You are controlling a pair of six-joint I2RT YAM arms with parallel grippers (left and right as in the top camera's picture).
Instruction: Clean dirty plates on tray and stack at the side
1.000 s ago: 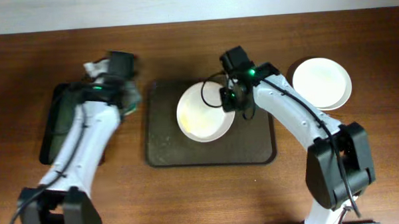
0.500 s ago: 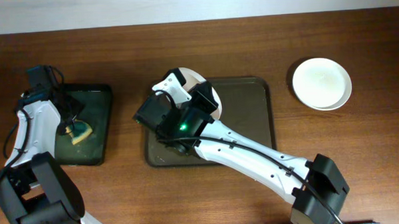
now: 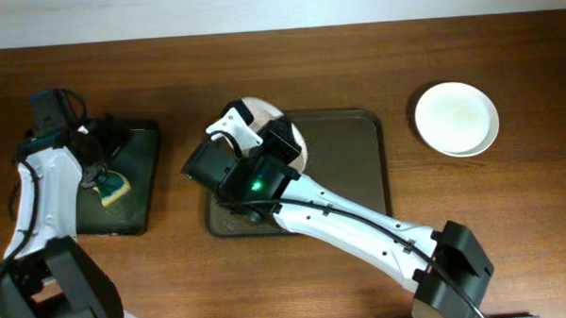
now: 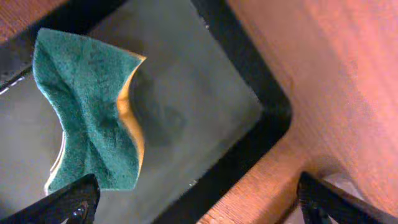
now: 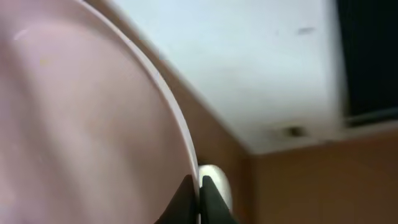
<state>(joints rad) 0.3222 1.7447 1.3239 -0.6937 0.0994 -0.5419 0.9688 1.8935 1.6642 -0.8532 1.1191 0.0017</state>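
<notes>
One sponge (image 3: 114, 188) in black tray (image 3: 142, 169); right claw (image 5: 199, 190), plate (image 5: 81, 124) over brown tray (image 3: 353, 147)

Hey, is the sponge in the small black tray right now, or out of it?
In. The sponge lies on the floor of the black tray, with the left claw open above it.

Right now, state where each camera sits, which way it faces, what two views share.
Overhead: above the table, straight down on the tray; both arms show.
Left wrist: down onto the sponge in the black tray; fingers open.
Right wrist: along the held plate toward the wall; fingers pinch its rim.
Shared: sponge, overhead and left wrist.
</notes>
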